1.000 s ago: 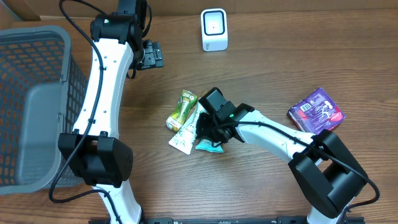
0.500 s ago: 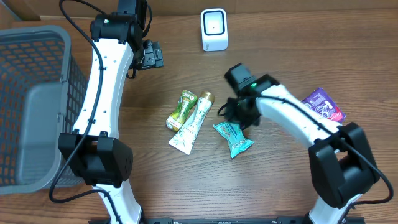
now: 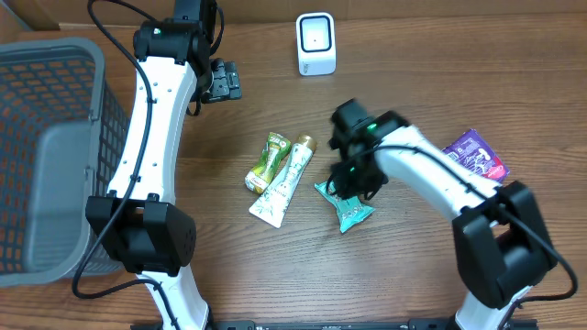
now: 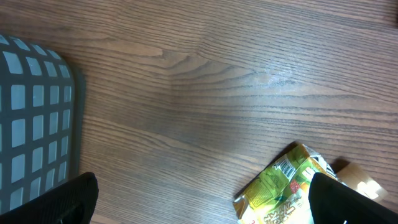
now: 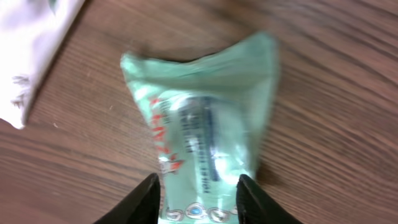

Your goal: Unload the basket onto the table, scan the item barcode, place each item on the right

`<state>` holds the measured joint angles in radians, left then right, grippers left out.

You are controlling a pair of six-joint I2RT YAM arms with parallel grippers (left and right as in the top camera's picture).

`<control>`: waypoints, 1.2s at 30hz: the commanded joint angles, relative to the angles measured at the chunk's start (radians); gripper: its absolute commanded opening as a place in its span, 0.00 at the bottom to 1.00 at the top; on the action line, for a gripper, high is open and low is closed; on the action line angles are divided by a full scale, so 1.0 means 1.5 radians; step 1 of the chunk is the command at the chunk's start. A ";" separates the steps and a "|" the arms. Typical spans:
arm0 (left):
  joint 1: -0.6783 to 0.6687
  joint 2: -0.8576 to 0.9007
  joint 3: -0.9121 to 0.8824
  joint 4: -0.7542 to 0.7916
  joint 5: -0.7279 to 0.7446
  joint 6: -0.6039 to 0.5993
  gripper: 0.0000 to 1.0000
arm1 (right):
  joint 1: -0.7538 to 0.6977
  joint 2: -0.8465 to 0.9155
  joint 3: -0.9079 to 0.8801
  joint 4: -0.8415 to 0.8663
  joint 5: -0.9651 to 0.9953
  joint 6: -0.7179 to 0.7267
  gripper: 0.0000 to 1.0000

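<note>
The teal snack pouch (image 3: 347, 205) lies flat on the wooden table (image 3: 394, 275), just right of a white tube (image 3: 284, 183) and a green packet (image 3: 268, 162) — well short of the white barcode scanner (image 3: 316, 43) at the far edge. The right gripper (image 5: 199, 200) hangs low over the pouch, jaws parted and straddling its near end. The left gripper (image 3: 223, 81) hovers between the grey basket (image 3: 108, 119) and the scanner — jaws spread wide over bare wood.

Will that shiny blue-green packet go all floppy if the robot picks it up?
Probably floppy: the teal packet is thin crinkled film with a flared end, so it may droop. It lies flat, so likely light. Its glossy wrap might slip from the right gripper.
</note>
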<state>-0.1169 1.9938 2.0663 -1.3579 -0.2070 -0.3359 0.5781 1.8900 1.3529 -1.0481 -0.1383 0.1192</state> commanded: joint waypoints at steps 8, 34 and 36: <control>-0.001 -0.013 0.010 0.001 -0.007 0.005 1.00 | 0.150 0.035 -0.006 0.003 0.268 -0.023 0.59; -0.001 -0.013 0.010 0.001 -0.007 0.005 1.00 | 0.164 0.083 -0.106 0.041 0.306 0.030 0.04; -0.001 -0.013 0.010 0.001 -0.007 0.005 1.00 | 0.164 0.083 -0.093 0.020 0.302 0.066 0.04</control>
<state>-0.1169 1.9938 2.0663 -1.3579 -0.2070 -0.3359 0.8337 1.9587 1.2434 -1.0019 0.4080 0.1635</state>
